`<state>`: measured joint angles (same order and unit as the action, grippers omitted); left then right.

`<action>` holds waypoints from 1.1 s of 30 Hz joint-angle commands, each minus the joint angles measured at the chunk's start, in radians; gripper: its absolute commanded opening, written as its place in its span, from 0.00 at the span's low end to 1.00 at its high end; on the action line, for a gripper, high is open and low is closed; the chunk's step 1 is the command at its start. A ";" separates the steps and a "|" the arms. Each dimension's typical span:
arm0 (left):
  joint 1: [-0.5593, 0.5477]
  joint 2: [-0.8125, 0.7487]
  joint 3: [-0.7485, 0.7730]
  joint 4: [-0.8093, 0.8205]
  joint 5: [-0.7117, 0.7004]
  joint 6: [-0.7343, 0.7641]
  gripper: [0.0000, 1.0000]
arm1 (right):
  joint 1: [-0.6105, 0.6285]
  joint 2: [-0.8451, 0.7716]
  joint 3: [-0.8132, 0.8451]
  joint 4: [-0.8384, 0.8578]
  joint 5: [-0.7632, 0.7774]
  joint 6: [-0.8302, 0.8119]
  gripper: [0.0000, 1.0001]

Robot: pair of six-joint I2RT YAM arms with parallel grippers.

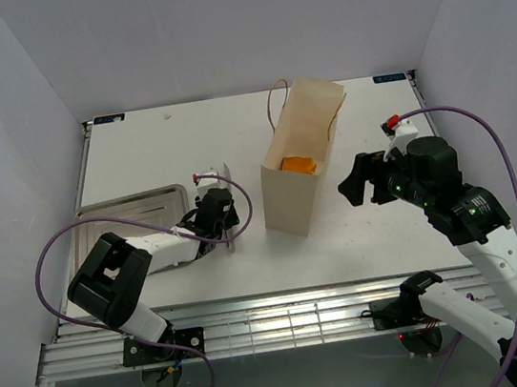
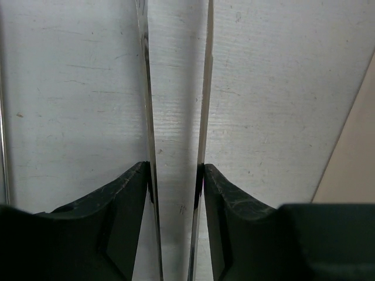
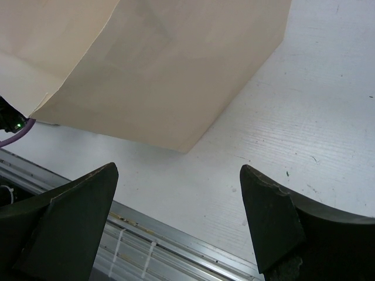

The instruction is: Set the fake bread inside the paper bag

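The paper bag (image 1: 296, 174) stands upright mid-table, open at the top, with a brown string handle. One golden-orange fake bread (image 1: 298, 163) lies inside it. My left gripper (image 1: 216, 209) rests low on the table just left of the bag. In the left wrist view it (image 2: 174, 167) is about half open around the long tweezers (image 2: 205, 105), whose two blades run forward over bare table; the bag's edge (image 2: 354, 164) shows at the right. My right gripper (image 1: 357, 184) is open and empty, right of the bag. In the right wrist view it (image 3: 176, 175) hangs above the table, with the bag's side (image 3: 164, 70) ahead.
A flat silver metal tray (image 1: 134, 198) lies at the left, behind my left arm. White walls close in the table on three sides. A metal rail (image 3: 176, 246) runs along the near table edge. Purple cables loop off both arms.
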<state>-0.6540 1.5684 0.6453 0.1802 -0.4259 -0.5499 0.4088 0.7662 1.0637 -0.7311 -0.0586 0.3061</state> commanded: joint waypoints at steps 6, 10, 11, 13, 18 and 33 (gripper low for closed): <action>0.001 -0.021 -0.032 0.031 0.013 -0.019 0.63 | 0.004 -0.013 -0.050 0.045 0.008 -0.005 0.90; 0.001 -0.050 -0.042 0.031 0.038 -0.021 0.76 | 0.004 -0.018 -0.090 0.064 0.019 0.001 0.90; 0.001 -0.054 -0.041 0.030 0.045 -0.021 0.82 | 0.004 -0.021 -0.108 0.068 0.019 0.005 0.90; 0.001 -0.085 -0.035 0.016 0.055 -0.024 0.87 | 0.005 -0.021 -0.123 0.082 0.017 0.019 0.90; 0.001 -0.177 0.005 -0.066 0.073 -0.041 0.98 | 0.005 -0.025 -0.191 0.136 0.038 0.051 0.90; 0.076 -0.600 -0.077 0.050 0.593 -0.248 0.98 | 0.004 -0.251 -0.709 0.708 -0.036 0.266 0.90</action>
<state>-0.6010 1.0252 0.6250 0.1635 -0.0059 -0.7181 0.4091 0.5533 0.4126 -0.2409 -0.0616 0.5049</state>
